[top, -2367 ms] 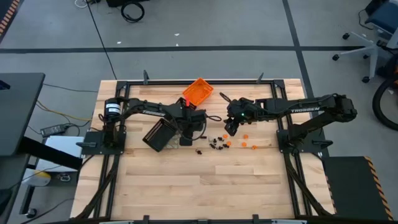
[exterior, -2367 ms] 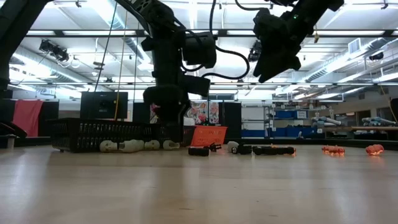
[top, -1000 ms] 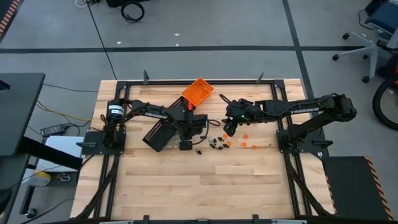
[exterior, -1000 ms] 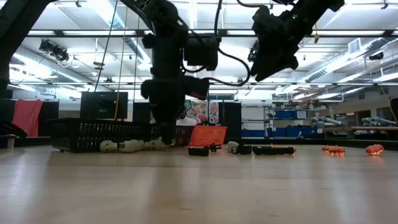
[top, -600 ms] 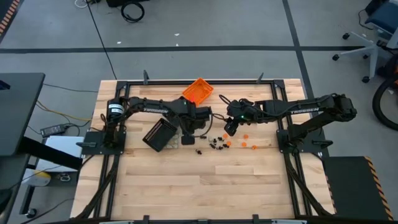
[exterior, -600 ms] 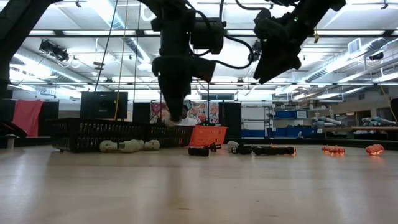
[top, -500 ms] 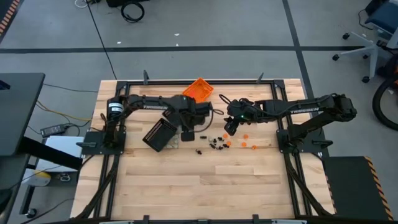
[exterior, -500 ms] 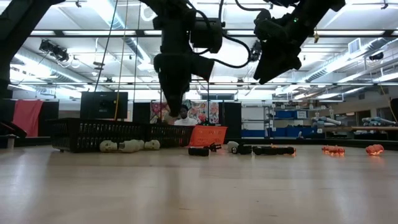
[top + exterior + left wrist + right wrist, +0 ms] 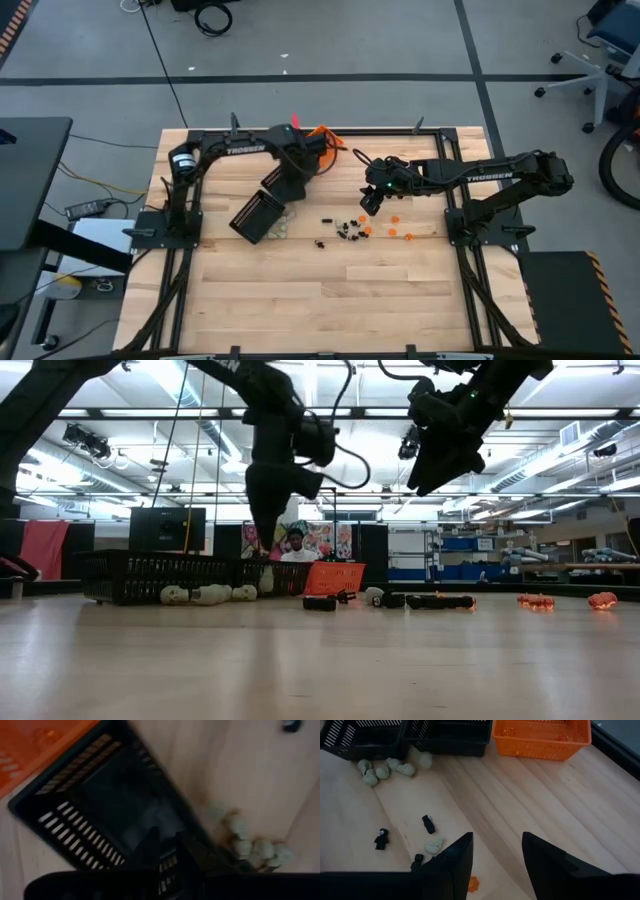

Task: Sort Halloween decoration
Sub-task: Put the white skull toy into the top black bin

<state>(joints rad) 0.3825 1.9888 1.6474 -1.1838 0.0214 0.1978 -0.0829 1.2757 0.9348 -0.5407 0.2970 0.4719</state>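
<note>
We see left gripper (image 9: pixel 278 182) raised over black trays (image 9: pixel 262 213), near orange tray (image 9: pixel 322 136); its jaws nearly together, whether anything sits between them we cannot tell. Right gripper (image 9: pixel 494 851) hangs above worktop (image 9: pixel 330 290) centre, jaws apart, empty. Whitish trinkets (image 9: pixel 384 769) clustered just beside black trays. Black trinkets (image 9: pixel 344 232) scattered mid-worktop. Orange trinkets (image 9: pixel 398 232) lie further toward right arm's side.

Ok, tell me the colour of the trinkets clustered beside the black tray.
Whitish, pale cream trinkets, clearest in the right wrist view, beside the black tray.
</note>
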